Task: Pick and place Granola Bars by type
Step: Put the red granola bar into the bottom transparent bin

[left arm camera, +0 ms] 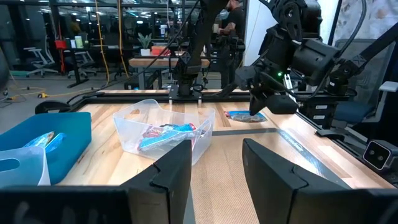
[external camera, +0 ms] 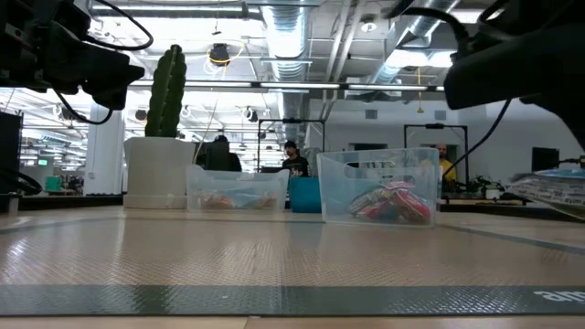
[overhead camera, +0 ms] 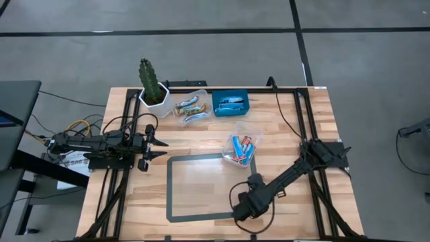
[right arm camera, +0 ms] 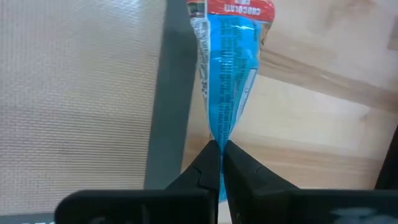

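Between right fingers (right arm camera: pixel 219 163), blue bar (right arm camera: pixel 230 74).

The right gripper (right arm camera: pixel 219 163) is pinched closed at the table's (overhead camera: pixel 201 138) near edge; the left gripper (overhead camera: pixel 158 148), fingers parted, waits by its left side.

The table (overhead camera: pixel 282 124) is pale wood planks, standing on a grey floor (overhead camera: pixel 201 54) crossed by dark lines. A dark desk (overhead camera: pixel 13 121) sits at nine o'clock of it, and a chair base (overhead camera: pixel 413 131) shows at three o'clock. Beyond the table lies an open workshop: ceiling pipes (external camera: pixel 302 27) lit by strip lights, a white pillar (external camera: pixel 102 155), workbenches (left arm camera: pixel 155 62) and office chairs (left arm camera: pixel 40 59).
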Action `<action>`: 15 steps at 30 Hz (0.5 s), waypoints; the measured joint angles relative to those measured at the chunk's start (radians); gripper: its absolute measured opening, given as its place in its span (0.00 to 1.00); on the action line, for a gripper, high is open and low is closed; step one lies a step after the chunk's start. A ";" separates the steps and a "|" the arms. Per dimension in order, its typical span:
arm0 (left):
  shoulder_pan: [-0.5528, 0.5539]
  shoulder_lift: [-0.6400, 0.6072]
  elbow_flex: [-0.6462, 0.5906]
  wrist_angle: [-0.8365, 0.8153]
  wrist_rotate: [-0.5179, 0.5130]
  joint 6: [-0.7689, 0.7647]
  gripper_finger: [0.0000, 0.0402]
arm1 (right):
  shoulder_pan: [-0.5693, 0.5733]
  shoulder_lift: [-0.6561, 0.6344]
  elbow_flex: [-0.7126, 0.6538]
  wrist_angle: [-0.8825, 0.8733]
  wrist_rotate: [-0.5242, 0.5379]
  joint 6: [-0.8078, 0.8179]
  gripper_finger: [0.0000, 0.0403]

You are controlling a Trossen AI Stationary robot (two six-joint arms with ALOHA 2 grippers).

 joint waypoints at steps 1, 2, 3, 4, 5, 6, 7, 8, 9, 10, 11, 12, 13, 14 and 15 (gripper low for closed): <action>0.000 0.000 0.000 0.000 0.000 0.000 0.34 | -0.005 0.000 -0.001 0.006 -0.001 -0.014 0.00; 0.000 0.000 0.000 0.000 0.000 0.000 0.34 | -0.009 0.000 -0.004 0.017 -0.003 -0.026 0.00; 0.000 0.000 0.000 0.000 0.000 0.000 0.34 | -0.014 0.000 -0.009 0.032 -0.006 -0.036 0.00; 0.000 0.000 0.000 0.000 0.000 0.000 0.34 | -0.019 0.000 -0.013 0.047 -0.006 -0.048 0.00; 0.000 0.000 0.000 0.000 0.000 0.000 0.34 | -0.023 0.000 -0.017 0.063 -0.006 -0.056 0.00; 0.000 0.000 0.000 0.000 0.000 0.000 0.34 | -0.028 0.000 -0.020 0.080 -0.007 -0.067 0.00; 0.000 0.000 0.000 0.000 0.000 0.000 0.34 | -0.033 0.000 -0.021 0.092 -0.007 -0.080 0.00; 0.000 0.000 0.000 0.000 0.000 0.000 0.34 | -0.038 0.000 -0.022 0.106 -0.007 -0.095 0.00; 0.000 0.000 0.000 0.000 0.000 0.000 0.34 | -0.044 0.001 -0.022 0.119 -0.007 -0.106 0.00; 0.000 0.000 0.000 0.000 0.000 0.000 0.34 | -0.049 0.002 -0.022 0.124 -0.007 -0.109 0.00; 0.000 0.000 0.000 0.000 0.000 0.000 0.34 | -0.052 0.002 -0.022 0.122 -0.007 -0.110 0.00; 0.000 0.000 0.000 0.000 0.000 0.000 0.34 | -0.056 0.002 -0.022 0.122 -0.007 -0.111 0.00; 0.000 0.000 0.000 0.000 0.000 0.000 0.34 | -0.057 0.002 -0.022 0.123 -0.007 -0.118 0.00; 0.000 0.000 0.000 0.000 0.000 0.000 0.34 | -0.058 0.002 -0.022 0.125 -0.007 -0.128 0.00; 0.000 0.000 0.000 0.000 0.000 0.000 0.34 | -0.058 0.002 -0.022 0.129 -0.007 -0.134 0.00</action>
